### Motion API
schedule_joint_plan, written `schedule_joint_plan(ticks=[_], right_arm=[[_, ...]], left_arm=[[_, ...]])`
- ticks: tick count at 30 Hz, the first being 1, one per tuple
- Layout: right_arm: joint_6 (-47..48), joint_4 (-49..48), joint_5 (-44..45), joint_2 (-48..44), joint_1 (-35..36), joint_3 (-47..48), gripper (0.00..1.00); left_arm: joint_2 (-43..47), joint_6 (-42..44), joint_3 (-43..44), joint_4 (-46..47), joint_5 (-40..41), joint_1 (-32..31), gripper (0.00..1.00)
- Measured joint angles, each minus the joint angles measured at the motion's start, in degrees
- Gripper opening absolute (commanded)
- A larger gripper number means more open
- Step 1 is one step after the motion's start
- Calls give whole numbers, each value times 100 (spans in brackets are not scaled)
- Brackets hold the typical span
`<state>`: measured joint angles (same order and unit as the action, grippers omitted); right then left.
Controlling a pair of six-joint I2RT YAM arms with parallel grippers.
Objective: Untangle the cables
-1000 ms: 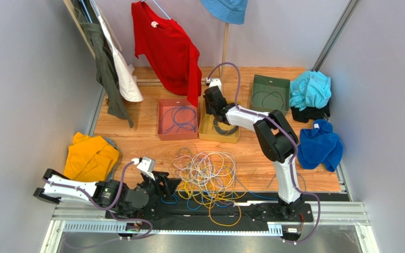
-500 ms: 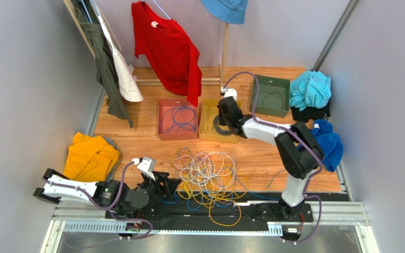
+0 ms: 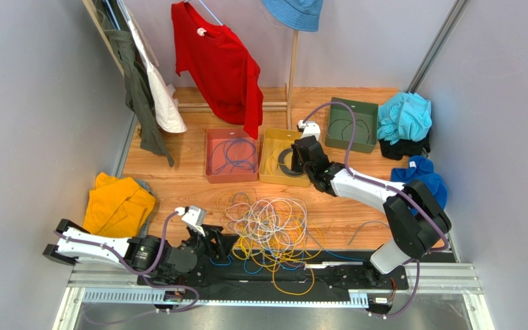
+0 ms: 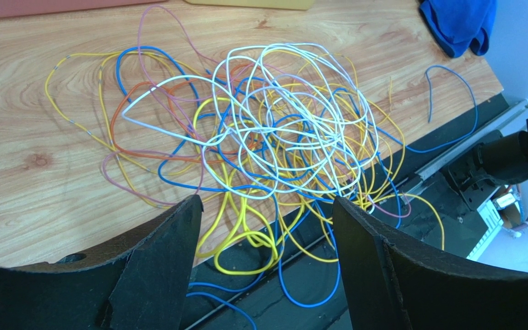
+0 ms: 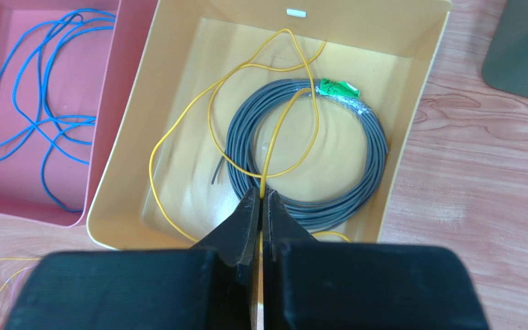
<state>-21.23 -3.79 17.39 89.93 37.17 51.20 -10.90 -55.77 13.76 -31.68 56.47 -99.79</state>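
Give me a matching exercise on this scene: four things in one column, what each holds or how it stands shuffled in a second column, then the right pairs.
Column one:
1. pink tray
2. yellow tray
3. right gripper
4. left gripper

Column two:
a. open, facing the cable tangle
b. holds only a blue cable
c. holds a grey coil
d. shut on a yellow cable

Pairs: 1-b, 2-c, 3-d, 4-a
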Motion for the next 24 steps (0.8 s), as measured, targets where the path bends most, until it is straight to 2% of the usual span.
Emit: schedule_joint_plan(ticks=[12, 19, 24], right_arm=[[-114, 59, -378, -1246, 31, -229, 0], [-170, 142, -721, -796, 31, 120, 0], [-168, 155, -754, 92, 31, 448, 1]], left_arm=[[0, 160, -55, 293, 22, 0, 79], [0, 256, -79, 452, 22, 0, 79], [0, 273, -101, 461, 22, 0, 79]])
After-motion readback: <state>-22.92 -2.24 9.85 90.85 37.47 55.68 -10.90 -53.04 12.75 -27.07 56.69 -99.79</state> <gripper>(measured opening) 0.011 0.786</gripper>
